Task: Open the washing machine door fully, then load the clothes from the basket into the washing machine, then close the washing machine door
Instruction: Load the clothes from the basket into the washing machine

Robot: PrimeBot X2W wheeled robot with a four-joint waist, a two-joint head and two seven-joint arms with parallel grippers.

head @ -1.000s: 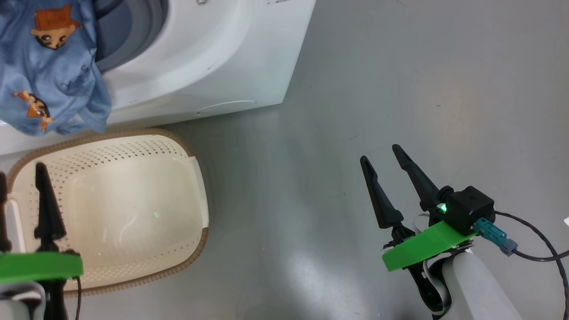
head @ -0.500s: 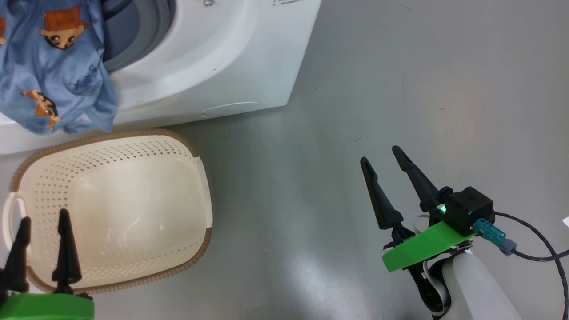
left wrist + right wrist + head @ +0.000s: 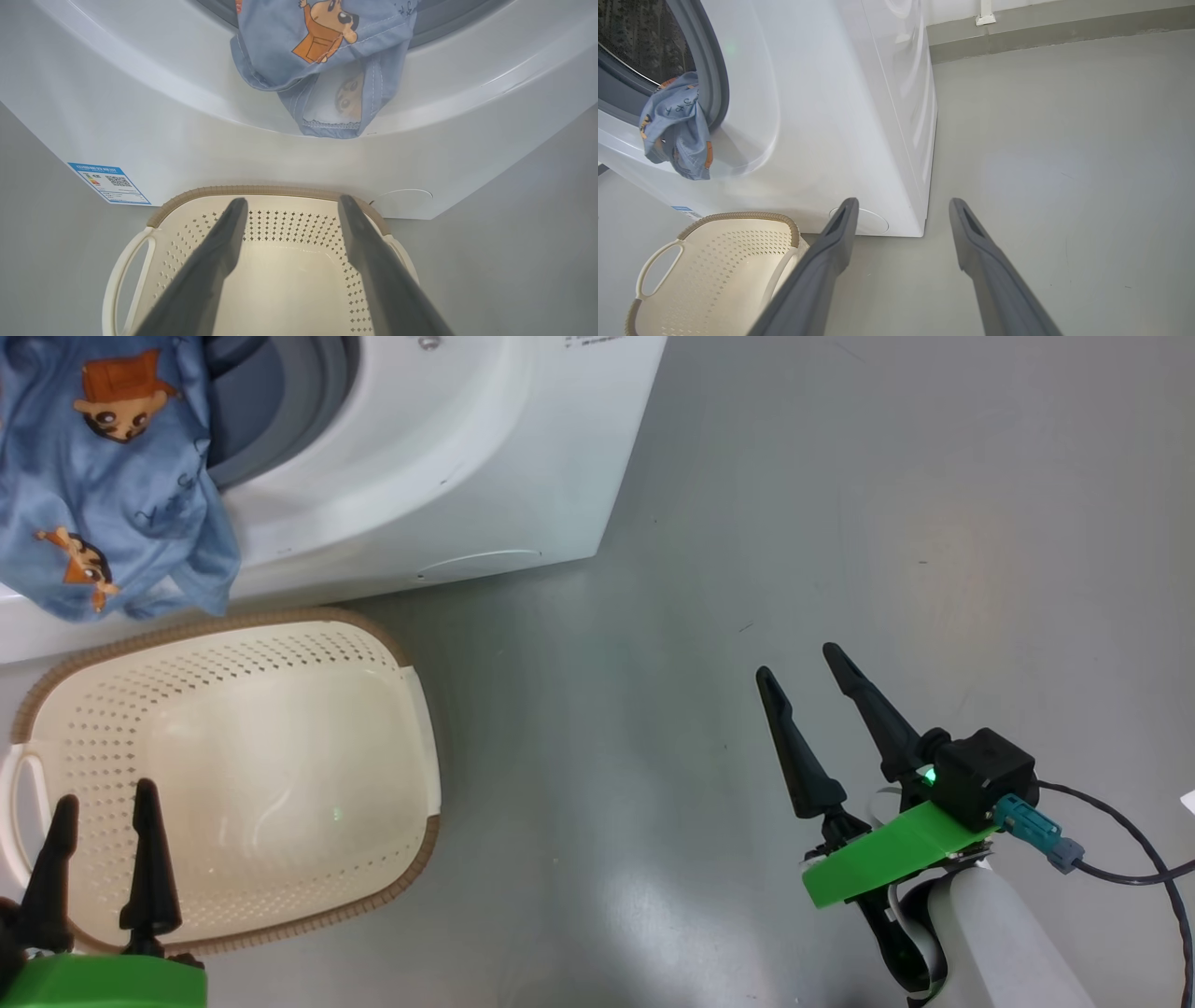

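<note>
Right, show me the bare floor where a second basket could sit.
Widest free patch: grey floor between the cream perforated plastic basket and the right gripper, and further, right of the white washing machine. Crowded: that machine's front, where the basket sits below the light blue printed clothes.

bright, even overhead light, all views sharp
soft glare patches on the floor and washing machine front, shadows faint (wrist views bend at the edges)

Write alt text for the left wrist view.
Blue cartoon-print clothes hang over the lip of the white washing machine. Below, the cream basket sits empty, with the open left gripper above it.
</note>
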